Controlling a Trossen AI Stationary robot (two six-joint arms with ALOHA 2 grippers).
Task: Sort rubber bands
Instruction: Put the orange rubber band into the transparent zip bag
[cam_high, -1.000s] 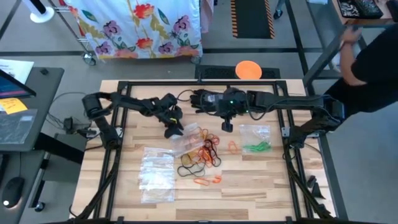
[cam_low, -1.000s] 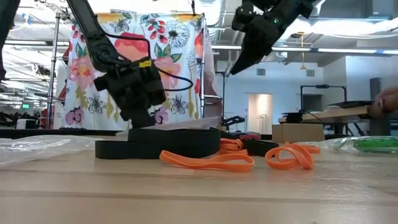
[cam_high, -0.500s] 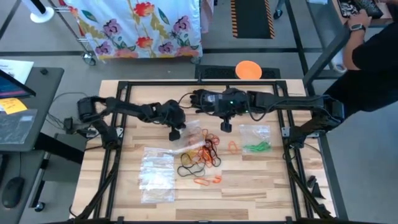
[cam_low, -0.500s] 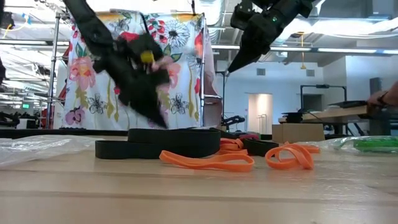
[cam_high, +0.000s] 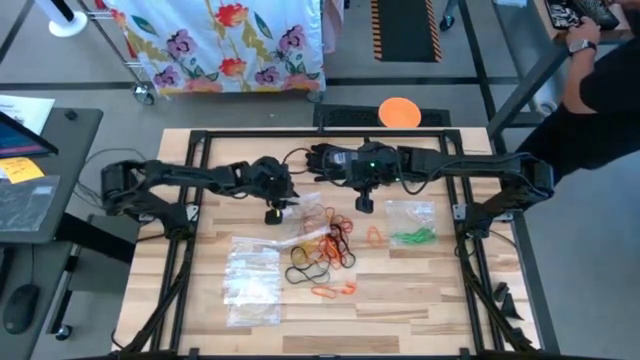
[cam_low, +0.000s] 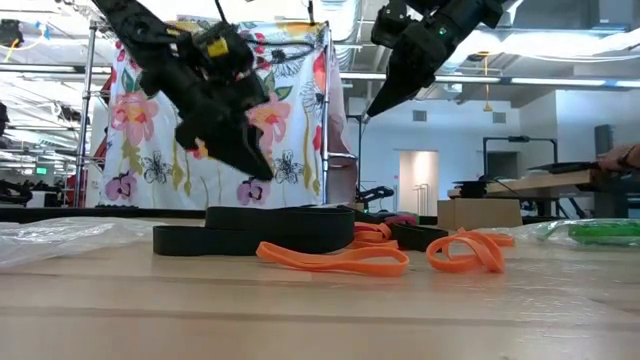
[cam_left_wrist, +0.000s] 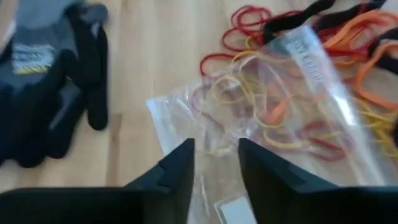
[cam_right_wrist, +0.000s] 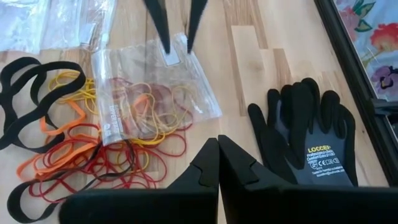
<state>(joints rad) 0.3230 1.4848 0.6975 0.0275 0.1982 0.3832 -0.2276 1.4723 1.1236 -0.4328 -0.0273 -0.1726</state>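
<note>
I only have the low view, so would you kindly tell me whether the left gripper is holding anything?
Observer: No. The left gripper is open, poised over a clear bag lying on the table.
Operator: Thank you. What is in that bag?
Observer: Yellow and red rubber bands show through it; inside or beneath, I cannot tell.
Operator: And the right gripper?
Observer: The right gripper is shut and empty, with a black glove lying near it.

Two dark jointed arms with black cables, a yellow mark on the left tool (cam_low: 245, 150).
</note>
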